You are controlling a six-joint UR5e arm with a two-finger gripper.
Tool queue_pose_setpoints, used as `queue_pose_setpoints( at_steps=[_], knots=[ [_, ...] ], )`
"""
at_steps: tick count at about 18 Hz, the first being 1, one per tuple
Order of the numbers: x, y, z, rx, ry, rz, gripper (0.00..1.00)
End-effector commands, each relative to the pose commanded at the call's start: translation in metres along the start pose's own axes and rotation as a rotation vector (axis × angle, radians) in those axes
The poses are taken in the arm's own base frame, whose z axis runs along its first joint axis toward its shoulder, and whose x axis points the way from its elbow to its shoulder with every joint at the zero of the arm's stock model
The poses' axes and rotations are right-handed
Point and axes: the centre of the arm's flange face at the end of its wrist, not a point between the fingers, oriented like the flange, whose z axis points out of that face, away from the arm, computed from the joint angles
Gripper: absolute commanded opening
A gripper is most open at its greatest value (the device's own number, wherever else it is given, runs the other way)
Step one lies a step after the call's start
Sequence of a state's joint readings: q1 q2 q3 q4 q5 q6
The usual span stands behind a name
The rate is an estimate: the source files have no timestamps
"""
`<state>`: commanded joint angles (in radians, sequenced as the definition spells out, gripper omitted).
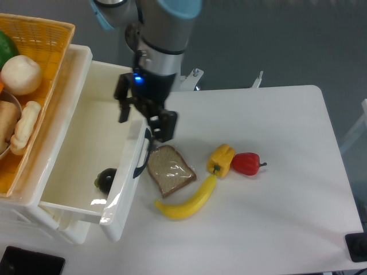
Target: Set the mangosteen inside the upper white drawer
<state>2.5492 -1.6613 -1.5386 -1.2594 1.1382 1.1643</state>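
Note:
The mangosteen (106,179), small, round and dark, lies inside the upper white drawer (80,143), near its front wall at the lower right of the compartment. The drawer is pulled open and has a curved black handle (143,153) on its front. My gripper (143,119) hangs above the drawer's front right edge, higher than the fruit and apart from it. Its two black fingers are spread and hold nothing.
A woven yellow basket (54,34) with several foods sits on top at the far left. On the table to the right of the drawer lie a slice of bread (170,170), a banana (189,202), a yellow pepper (221,160) and a red pepper (248,164).

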Motion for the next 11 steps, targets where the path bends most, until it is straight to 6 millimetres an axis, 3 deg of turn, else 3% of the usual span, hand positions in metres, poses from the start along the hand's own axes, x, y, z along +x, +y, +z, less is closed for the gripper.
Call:
queue_pose_setpoints(
  at_steps=[3, 7, 11],
  knots=[
    [-0.025, 0.033, -0.003, -0.013, -0.014, -0.065, 1.00],
    [-0.063, 0.077, 0.028, -0.097, 0.004, -0.095, 1.00],
    [-0.087, 0.106, 0.067, -0.227, 0.000, -0.067, 1.00]
  ],
)
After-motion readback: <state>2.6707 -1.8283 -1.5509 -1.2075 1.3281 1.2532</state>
